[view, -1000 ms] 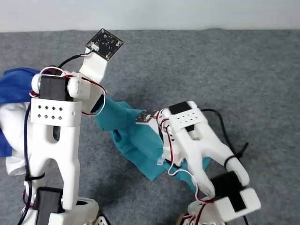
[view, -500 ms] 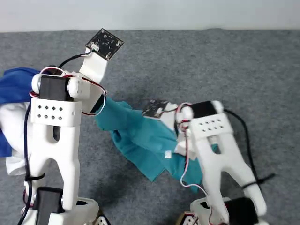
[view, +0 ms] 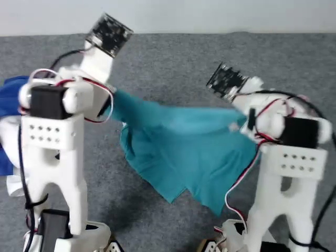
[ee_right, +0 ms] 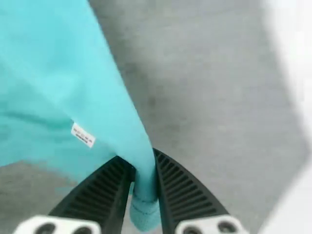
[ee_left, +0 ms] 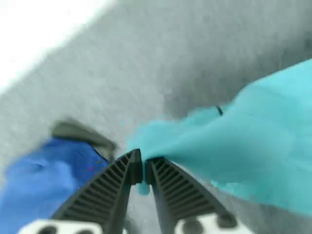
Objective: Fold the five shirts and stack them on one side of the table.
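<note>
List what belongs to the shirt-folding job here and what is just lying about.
Job: teal shirt, held by left gripper and right gripper; blue shirt; white shirt.
Merely there: grey table.

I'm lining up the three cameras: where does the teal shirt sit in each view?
High view: teal shirt spread wide at picture centre.
Left wrist view: teal shirt corner pinched in the left gripper, blue shirt beside.
Right wrist view: teal shirt edge pinched in the right gripper, white label close by.
Shared landmark: the gray table under it.
</note>
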`<move>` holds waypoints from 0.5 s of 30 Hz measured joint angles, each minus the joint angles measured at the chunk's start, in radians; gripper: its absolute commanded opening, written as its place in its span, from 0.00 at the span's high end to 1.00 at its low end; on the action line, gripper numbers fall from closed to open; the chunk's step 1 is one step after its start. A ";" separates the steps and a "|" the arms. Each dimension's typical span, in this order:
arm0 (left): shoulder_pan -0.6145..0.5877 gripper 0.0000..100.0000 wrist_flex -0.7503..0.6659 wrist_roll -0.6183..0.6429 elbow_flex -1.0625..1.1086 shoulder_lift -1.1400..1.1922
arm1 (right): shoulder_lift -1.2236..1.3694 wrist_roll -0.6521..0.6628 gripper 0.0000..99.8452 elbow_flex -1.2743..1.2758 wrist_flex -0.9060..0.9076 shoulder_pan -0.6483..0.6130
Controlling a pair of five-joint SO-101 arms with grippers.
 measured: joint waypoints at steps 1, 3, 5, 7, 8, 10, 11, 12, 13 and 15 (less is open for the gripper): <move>0.000 1.00 0.000 0.000 -0.041 0.000 | 0.000 0.000 0.99 -0.044 -0.009 0.011; -0.015 1.00 0.000 0.000 -0.117 0.000 | 0.000 0.002 0.99 -0.121 -0.040 0.034; -0.044 1.00 0.000 0.000 -0.187 0.000 | 0.008 0.002 0.99 -0.186 -0.069 0.060; -0.075 1.00 0.000 0.000 -0.265 0.000 | 0.014 0.002 0.99 -0.232 -0.100 0.084; -0.089 1.00 0.000 0.000 -0.310 0.000 | 0.014 0.002 0.99 -0.247 -0.112 0.095; -0.110 1.00 -0.002 -0.006 -0.397 0.000 | 0.014 0.002 0.99 -0.272 -0.140 0.114; -0.117 1.00 -0.003 -0.017 -0.439 0.000 | 0.014 0.002 0.99 -0.282 -0.149 0.124; -0.118 1.00 -0.003 -0.031 -0.479 0.000 | 0.014 0.002 0.99 -0.293 -0.152 0.133; -0.120 1.00 -0.003 -0.052 -0.514 -0.002 | 0.014 0.002 0.99 -0.304 -0.157 0.144; -0.120 1.00 -0.003 -0.092 -0.575 -0.002 | 0.014 -0.012 0.99 -0.331 -0.158 0.169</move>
